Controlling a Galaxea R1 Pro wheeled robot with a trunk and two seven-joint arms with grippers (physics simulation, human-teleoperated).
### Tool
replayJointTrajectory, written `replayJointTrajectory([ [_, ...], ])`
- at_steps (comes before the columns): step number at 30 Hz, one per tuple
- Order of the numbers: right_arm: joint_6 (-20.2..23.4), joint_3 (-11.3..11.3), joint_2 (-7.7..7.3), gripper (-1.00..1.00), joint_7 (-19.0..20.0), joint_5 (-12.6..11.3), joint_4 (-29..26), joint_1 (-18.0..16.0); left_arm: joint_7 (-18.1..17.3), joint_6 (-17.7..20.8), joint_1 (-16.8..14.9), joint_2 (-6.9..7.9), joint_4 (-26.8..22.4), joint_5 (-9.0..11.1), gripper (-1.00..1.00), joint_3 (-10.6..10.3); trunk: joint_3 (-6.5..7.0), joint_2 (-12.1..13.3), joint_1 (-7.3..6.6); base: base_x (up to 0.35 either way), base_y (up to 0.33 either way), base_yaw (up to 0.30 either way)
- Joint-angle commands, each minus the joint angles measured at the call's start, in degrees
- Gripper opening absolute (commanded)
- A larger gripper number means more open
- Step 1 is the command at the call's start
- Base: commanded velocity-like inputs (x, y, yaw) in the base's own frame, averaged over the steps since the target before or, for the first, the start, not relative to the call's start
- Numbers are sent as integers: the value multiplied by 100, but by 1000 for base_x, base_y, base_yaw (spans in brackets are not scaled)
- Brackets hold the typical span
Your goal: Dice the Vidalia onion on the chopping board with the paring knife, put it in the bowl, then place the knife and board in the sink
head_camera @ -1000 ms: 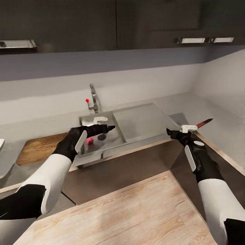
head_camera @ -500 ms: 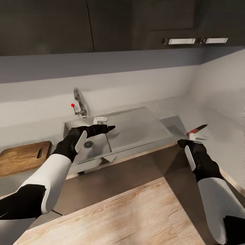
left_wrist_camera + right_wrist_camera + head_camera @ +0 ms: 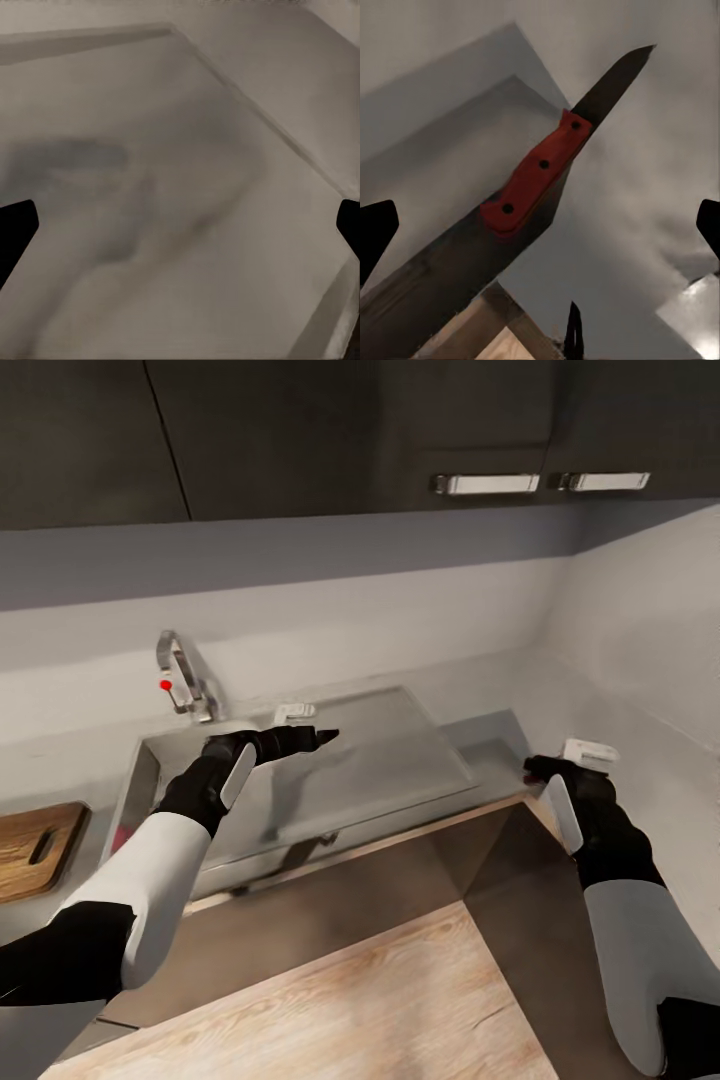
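The steel sink point(image 3: 150, 770) with its tap point(image 3: 180, 685) lies left of centre, and its flat drainer point(image 3: 400, 750) reaches to the right. My left gripper point(image 3: 308, 725) hovers open over the drainer; its wrist view has the tips point(image 3: 180, 225) wide apart with nothing between them. My right gripper point(image 3: 565, 758) is over the countertop point(image 3: 490, 735) near the right wall. In its wrist view the fingertips point(image 3: 540, 225) stand wide apart, and the red-handled paring knife point(image 3: 540, 176) is ahead of them, blade pointing away. The chopping board point(image 3: 30, 850) sits at the far left. The onion shows only in part at the sink's near left edge; the bowl is out of view.
Dark wall cabinets point(image 3: 350, 430) hang above the grey backsplash. The right wall point(image 3: 650, 640) meets the countertop close beside my right gripper. Wooden floor point(image 3: 330, 1010) lies in front of the dark base cabinets. A small pink patch point(image 3: 120, 838) shows at the sink's near left edge.
The camera has turned right, so sink and board slid left in the picture. My right gripper sank a little, and the knife no longer sticks out above it in the head view.
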Motion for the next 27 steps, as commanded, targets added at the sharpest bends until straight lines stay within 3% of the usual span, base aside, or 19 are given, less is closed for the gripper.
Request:
replayJointTrajectory([
  [1,18,9,-4,100,-46,-66,-9,-3,12,52,-6,-1,-3,58,100,-3,-10,-11,6,231,-254,0],
  [12,22,14,7,100,-42,-251,-18,-3,12,52,-6,-1,-3,58,100,-3,-10,-11,6,193,-27,0],
  [21,19,13,7,100,-42,-264,-18,-3,12,52,-6,-1,-3,58,100,-11,-10,-11,6,25,11,0],
  [27,20,0,125,100,-106,-333,6,-3,12,52,-6,-1,-3,58,100,-12,-10,-11,6,1,0,0],
])
